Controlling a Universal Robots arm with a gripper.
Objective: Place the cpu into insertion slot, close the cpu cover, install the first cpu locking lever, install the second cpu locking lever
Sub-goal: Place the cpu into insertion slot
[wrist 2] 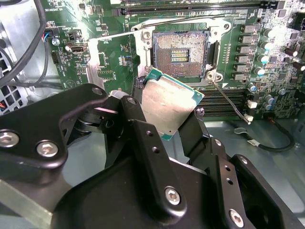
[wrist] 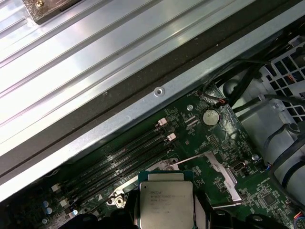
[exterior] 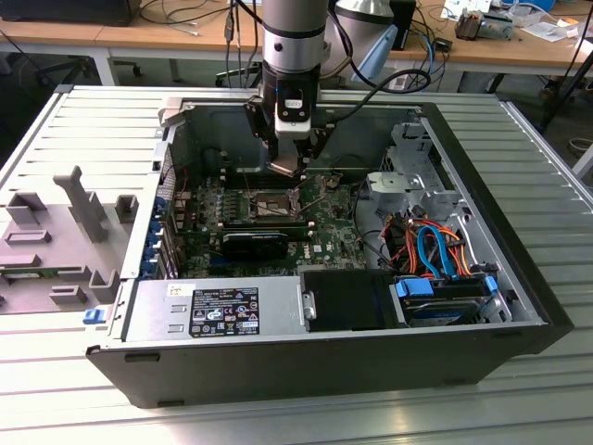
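Holding cpu, end effector near insertion slot.

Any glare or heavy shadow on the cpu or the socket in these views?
Second wrist view: soft sheen on the cpu, insertion slot evenly lit, glare on the green board beside it. First wrist view: ribbed metal surface very bright, cpu dimmer, no glare. Exterior view: computer case interior in shade below the arm.
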